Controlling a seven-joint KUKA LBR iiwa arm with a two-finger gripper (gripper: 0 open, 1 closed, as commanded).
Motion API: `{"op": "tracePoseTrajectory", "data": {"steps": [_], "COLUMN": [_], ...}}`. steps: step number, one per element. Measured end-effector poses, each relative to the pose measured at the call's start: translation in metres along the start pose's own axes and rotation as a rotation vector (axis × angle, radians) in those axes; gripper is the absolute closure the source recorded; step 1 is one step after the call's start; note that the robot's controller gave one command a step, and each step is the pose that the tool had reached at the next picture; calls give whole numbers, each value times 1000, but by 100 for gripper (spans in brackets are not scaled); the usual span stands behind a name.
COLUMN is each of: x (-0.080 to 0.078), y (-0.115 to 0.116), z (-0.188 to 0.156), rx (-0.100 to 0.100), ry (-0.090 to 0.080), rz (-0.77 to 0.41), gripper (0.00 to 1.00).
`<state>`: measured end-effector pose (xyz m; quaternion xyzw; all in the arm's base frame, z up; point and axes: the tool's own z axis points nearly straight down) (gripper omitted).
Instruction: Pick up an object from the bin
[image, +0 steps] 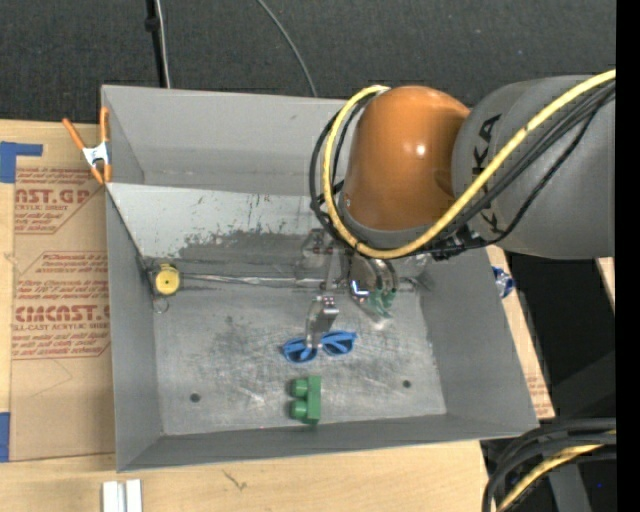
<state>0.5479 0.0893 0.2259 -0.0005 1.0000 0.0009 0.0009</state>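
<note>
Blue two-lobed piece (338, 344) under end effector (325, 318)

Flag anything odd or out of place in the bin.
Nothing stands out. The yellow piece, blue piece and green block lie apart on the scuffed bin floor; the gripper is over the blue piece.

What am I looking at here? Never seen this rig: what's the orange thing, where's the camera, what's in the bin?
One camera looks down into a grey metal bin from above, a little to one side. The big grey arm comes in from the right. The orange cover and yellow cables are parts of the robot. Its gripper hangs low over a flat blue piece near the middle of the bin floor; whether it touches that piece I cannot tell. A green block lies just in front of the blue piece, and a small yellow round piece sits by the left wall. I see nothing held.
</note>
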Motion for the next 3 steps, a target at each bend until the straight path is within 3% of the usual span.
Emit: {"op": "tracePoseTrajectory", "data": {"steps": [1,2,3], "x": [23,23,15], "y": [-23,-22,-46], "z": [141,136,4], "rx": [1,1,2], "ry": [7,12,-5], "rz": [-36,-38,-621], "gripper": [0,100,100]}}
